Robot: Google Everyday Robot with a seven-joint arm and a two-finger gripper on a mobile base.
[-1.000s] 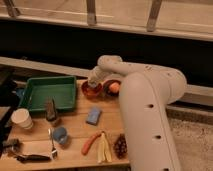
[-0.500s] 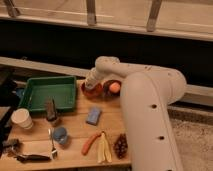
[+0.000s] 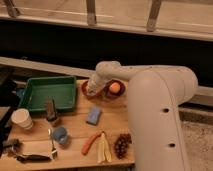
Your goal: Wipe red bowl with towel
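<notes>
Tool (image 3: 90, 91) down in red bowl (image 3: 86, 88) | orange (image 3: 115, 88) just beside

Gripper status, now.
Gripper: down over the red bowl at the far side of the table; what it holds cannot be told.

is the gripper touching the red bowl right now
Cannot tell. In the camera view the gripper sits low over the red bowl and overlaps its rim, but the arm's wrist hides the tip, so neither contact nor a gap shows.
</notes>
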